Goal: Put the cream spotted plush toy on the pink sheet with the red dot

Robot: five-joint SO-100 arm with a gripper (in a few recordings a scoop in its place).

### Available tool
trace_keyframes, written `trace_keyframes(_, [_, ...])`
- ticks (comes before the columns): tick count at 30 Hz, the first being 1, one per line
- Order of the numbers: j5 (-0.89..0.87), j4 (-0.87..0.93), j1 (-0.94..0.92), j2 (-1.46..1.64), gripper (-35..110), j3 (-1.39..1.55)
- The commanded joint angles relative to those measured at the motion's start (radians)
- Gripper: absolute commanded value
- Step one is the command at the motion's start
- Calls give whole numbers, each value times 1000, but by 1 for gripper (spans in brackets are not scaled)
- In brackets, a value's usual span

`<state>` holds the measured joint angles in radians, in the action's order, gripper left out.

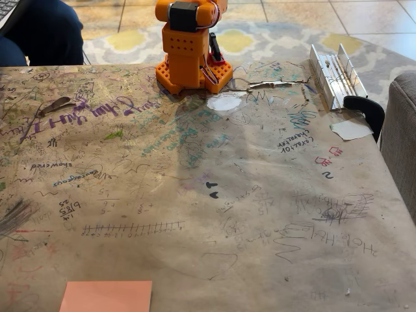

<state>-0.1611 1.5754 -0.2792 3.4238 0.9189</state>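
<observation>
Arm base at the far edge, pink target at the near edge, and I have no plush to line up on.

From the fixed view I see the orange plastic arm [190, 45] standing on its base at the far side of the scribbled brown paper-covered table [214, 195], its upper part running off the top of the picture, so I cannot tell whether the claw is released or clenched. The flat salmon-pink rectangular paper sheet [107, 296] lies at the near edge, left of centre, cut off by the bottom of the picture, with no red dot on the part I can see. It sits well apart from the arm base, straight down the table and a little left. I cannot place the cream spotted plush toy from here, so I judge the pick-up direction still open; the sheet's long side runs across the picture.
</observation>
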Motion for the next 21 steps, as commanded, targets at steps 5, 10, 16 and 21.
trace_keyframes(5, [-6, 2, 14, -41, 0, 32])
trace_keyframes(10, [291, -104, 60, -48, 40, 673])
trace_keyframes(16, [781, -377, 31, -48, 47, 1589])
trace_keyframes(21, [793, -307, -3, -44, 46, 1479])
